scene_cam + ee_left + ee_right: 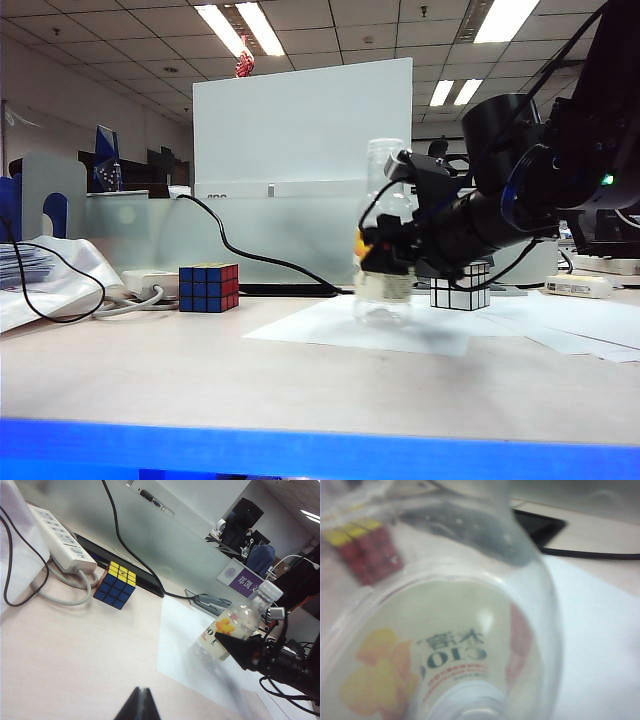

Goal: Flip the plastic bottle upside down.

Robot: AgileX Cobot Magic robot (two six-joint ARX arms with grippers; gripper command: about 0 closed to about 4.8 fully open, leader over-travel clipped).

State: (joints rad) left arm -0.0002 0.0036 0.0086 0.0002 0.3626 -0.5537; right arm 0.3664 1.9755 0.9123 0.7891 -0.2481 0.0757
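The plastic bottle stands upright on a white paper sheet, clear, with a white cap and a yellow fruit picture on its label. My right gripper reaches in from the right at label height and is shut on the bottle; one black finger lies against the lower body. In the right wrist view the bottle fills nearly the whole picture and hides the fingers. My left gripper hangs shut and empty over bare table, well short of the bottle.
A coloured puzzle cube sits left of the bottle, a silver mirror cube behind the right arm. A white power strip and black cable lie at the back left, before a white board.
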